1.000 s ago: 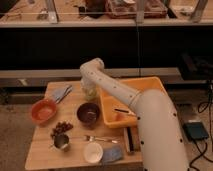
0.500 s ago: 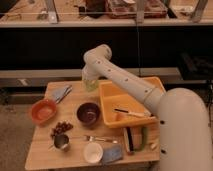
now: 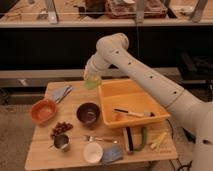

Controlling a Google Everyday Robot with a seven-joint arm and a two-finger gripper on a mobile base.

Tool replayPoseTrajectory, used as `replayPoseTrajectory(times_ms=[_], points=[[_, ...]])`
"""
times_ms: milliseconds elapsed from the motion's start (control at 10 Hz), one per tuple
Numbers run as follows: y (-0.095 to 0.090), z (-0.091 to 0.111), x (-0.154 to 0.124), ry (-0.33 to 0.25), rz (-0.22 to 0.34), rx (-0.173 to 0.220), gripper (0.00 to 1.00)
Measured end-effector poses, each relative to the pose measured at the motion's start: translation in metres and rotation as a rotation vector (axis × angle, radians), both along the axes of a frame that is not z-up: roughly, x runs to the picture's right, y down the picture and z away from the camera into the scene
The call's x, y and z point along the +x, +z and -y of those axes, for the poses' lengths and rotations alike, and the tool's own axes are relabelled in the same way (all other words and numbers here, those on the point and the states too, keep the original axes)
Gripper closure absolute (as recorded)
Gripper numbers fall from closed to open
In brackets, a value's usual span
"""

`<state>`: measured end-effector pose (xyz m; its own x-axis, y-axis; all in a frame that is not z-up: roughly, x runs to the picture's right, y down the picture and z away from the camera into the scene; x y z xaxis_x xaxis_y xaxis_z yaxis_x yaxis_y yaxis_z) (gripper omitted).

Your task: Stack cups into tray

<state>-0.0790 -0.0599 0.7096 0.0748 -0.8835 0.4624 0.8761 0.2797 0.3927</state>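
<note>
Cups: the green cup (image 3: 92, 82) is in the air above the table (image 3: 40, 155), just left of the tray's far left corner, with the gripper (image 3: 91, 73) right on top of it; the gripper has taken hold of it and lifted it. The arm reaches in from the right, arching over the tray (image 3: 107, 106). The white cup (image 3: 92, 151) stands upright near the front edge of the table, and the metal cup (image 3: 61, 142) is to its left, well apart from the green cup. The tray takes up the back right part of the table and holds a dark-handled utensil (image 3: 129, 113) and a small orange thing, but no cup. A purple bowl (image 3: 88, 113) sits just left of the tray, with an orange bowl (image 3: 43, 110) farther left. Some red bits (image 3: 61, 128) lie between the orange bowl and the metal cup, and a fork (image 3: 99, 139) lies in front of the purple bowl.
</note>
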Motion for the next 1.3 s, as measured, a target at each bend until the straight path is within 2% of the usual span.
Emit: replayPoseTrajectory(times_ms=[500, 700, 900, 1100, 1300], points=[[-0.002, -0.002, -0.003, -0.012, 0.014, -0.006, 0.90], [-0.013, -0.012, -0.016, -0.041, 0.062, -0.002, 0.90], [-0.037, -0.034, -0.031, -0.071, 0.076, 0.012, 0.90], [-0.070, -0.077, -0.043, -0.096, 0.080, 0.008, 0.90], [-0.090, -0.119, -0.052, -0.112, 0.105, -0.021, 0.90]])
